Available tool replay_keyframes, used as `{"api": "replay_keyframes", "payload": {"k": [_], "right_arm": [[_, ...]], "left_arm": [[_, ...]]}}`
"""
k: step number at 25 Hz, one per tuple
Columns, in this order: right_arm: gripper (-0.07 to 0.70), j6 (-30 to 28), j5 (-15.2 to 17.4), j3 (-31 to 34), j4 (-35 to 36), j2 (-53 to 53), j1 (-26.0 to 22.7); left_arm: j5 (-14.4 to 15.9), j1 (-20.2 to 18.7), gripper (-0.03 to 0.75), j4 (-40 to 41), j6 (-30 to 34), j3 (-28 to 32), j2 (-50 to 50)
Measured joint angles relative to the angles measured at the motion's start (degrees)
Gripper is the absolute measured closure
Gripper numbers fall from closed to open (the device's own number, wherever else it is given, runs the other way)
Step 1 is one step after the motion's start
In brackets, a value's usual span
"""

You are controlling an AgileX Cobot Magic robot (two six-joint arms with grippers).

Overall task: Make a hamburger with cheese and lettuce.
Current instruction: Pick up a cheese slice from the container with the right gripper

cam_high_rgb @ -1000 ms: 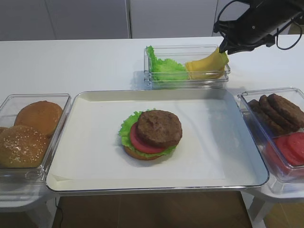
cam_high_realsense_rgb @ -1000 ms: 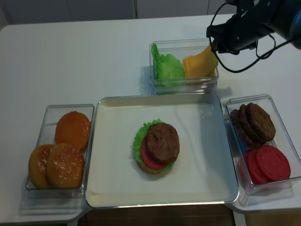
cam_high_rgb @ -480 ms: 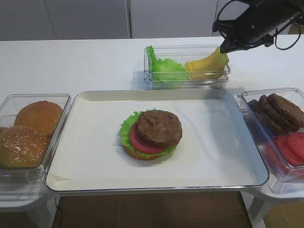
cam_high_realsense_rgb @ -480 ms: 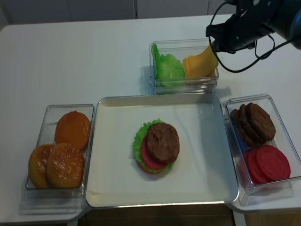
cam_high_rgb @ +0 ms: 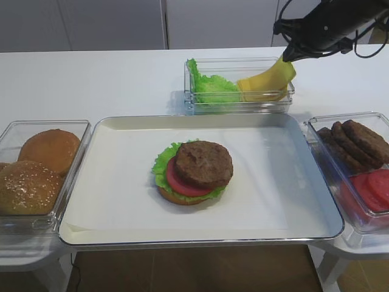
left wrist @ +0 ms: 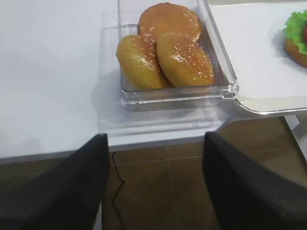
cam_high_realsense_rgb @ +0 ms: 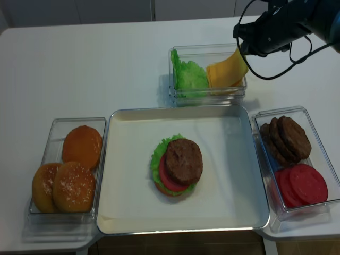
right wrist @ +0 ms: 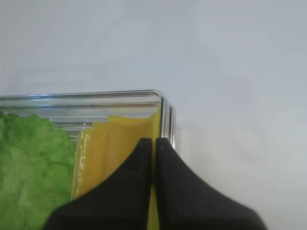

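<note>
The hamburger (cam_high_rgb: 193, 173) (cam_high_realsense_rgb: 178, 164) sits mid-tray, brown patty on top, over a red tomato slice and a tan bun. The lettuce (cam_high_rgb: 159, 165) (cam_high_realsense_rgb: 155, 156) frills out on its left side. My right gripper (cam_high_rgb: 287, 56) (cam_high_realsense_rgb: 240, 50) (right wrist: 154, 141) is shut on the upper corner of the cheese (cam_high_rgb: 273, 76) (cam_high_realsense_rgb: 231, 66) (right wrist: 120, 143). This yellow slice slants up out of the right end of the clear back container (cam_high_rgb: 240, 104). My left gripper (left wrist: 154, 136) is open and empty, off the table's front edge by the bun box.
The tray (cam_high_rgb: 121, 213) fills the table's middle. A clear box of buns (cam_high_rgb: 36, 170) (left wrist: 163, 52) stands on the left. Another box with brown patties (cam_high_rgb: 358, 143) and tomato slices (cam_high_rgb: 377, 185) is on the right. Loose green leaves (cam_high_rgb: 209, 85) lie beside the cheese.
The right gripper has shut on the cheese slice's corner and risen slightly, pulling the slice's upper end higher. Nothing else has moved.
</note>
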Motion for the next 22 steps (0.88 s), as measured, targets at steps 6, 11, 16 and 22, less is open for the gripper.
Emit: {"api": "replay_keyframes", "payload": {"k": [6, 11, 16, 22], "right_arm": [[0.627, -0.22, 0.14, 0.00, 0.00, -1.73, 0.00], [0.627, -0.60, 0.97, 0.00, 0.00, -3.86, 0.00], [0.627, -0.86, 2.24, 0.00, 0.49, -5.18, 0.00], [0.628, -1.08, 3.86, 0.00, 0.95, -7.11, 0.00]], "left_arm": [[0.00, 0.00, 0.260, 0.00, 0.00, 0.00, 0.00], [0.00, 0.00, 0.260, 0.00, 0.00, 0.00, 0.00], [0.00, 0.00, 0.260, 0.00, 0.00, 0.00, 0.00], [0.00, 0.00, 0.260, 0.00, 0.00, 0.00, 0.00]]}}
